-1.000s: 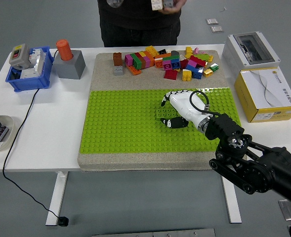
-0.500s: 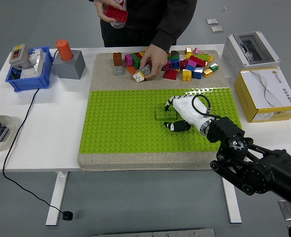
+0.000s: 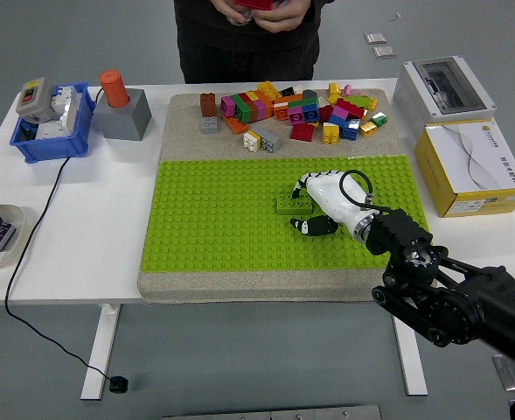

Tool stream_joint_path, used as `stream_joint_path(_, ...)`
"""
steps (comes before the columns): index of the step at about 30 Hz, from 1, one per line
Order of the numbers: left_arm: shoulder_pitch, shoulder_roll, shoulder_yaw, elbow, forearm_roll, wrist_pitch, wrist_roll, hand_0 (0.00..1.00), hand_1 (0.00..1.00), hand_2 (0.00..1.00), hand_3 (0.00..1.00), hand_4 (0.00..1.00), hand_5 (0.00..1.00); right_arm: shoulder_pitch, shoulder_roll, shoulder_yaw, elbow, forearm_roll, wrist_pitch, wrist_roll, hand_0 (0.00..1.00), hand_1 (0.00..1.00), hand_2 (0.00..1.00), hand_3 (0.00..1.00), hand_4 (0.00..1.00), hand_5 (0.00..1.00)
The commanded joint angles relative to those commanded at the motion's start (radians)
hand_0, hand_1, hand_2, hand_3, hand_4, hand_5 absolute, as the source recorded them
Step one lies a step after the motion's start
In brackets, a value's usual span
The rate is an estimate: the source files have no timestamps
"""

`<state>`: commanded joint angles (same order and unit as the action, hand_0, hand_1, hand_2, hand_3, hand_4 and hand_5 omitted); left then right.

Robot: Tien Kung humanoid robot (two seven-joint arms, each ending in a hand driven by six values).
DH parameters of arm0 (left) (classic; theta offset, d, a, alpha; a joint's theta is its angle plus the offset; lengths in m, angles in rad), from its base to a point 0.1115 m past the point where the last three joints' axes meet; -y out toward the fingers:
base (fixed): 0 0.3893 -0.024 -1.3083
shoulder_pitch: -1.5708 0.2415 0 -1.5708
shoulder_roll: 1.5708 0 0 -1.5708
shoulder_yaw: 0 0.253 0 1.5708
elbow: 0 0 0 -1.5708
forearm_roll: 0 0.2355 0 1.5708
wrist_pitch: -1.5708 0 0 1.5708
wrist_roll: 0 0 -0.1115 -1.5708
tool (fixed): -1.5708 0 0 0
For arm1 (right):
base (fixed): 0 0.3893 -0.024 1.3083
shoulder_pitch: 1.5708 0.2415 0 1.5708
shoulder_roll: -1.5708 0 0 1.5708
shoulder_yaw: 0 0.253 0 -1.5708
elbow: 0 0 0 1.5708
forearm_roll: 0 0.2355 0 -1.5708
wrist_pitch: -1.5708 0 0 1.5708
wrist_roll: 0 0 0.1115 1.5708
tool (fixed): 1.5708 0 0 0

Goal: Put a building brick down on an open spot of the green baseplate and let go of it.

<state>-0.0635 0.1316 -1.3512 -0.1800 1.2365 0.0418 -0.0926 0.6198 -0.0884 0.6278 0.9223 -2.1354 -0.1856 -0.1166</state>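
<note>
A green brick (image 3: 288, 206) sits flat on the green baseplate (image 3: 213, 219), right of its middle. My right hand (image 3: 306, 207), white with black fingertips, is just right of the brick. Its fingers (image 3: 302, 185) and thumb (image 3: 308, 227) are spread wider than the brick and stand on either side of its right half, not clamped on it. The black right arm (image 3: 449, 297) comes in from the lower right. The left arm is out of view.
A pile of loose coloured bricks (image 3: 296, 109) lies on the beige board behind the baseplate. A person at the far side holds a red brick (image 3: 255, 4) in both hands. Boxes (image 3: 471, 166) stand at the right. A blue bin (image 3: 52, 122) and a grey block (image 3: 121, 109) stand at the left.
My right hand shifted slightly right and uncovered the green brick, which stays on the baseplate. The person left a white and grey brick at the pile's front and drew the hand back.
</note>
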Motion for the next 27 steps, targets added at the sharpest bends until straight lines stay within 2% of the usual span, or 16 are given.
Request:
stream_joint_path(19, 0.002, -0.001, -0.001, 0.000, 0.000, 0.000, 0.000, 0.660, 0.614, 0.608, 0.722, 0.736, 0.193, -0.008, -0.004, 0.022, 0.025, 0.000, -0.010, 0.011, 0.797, 0.808, 0.842, 0.596, 0.738, 0.424)
stream_joint_path(27, 0.000, -0.001, -0.002, 0.000, 0.001, 0.000, 0.000, 0.660, 0.616, 0.608, 0.721, 0.736, 0.194, -0.004, -0.001, 0.009, 0.008, 0.014, -0.008, 0.010, 0.793, 0.802, 0.839, 0.599, 0.728, 0.422)
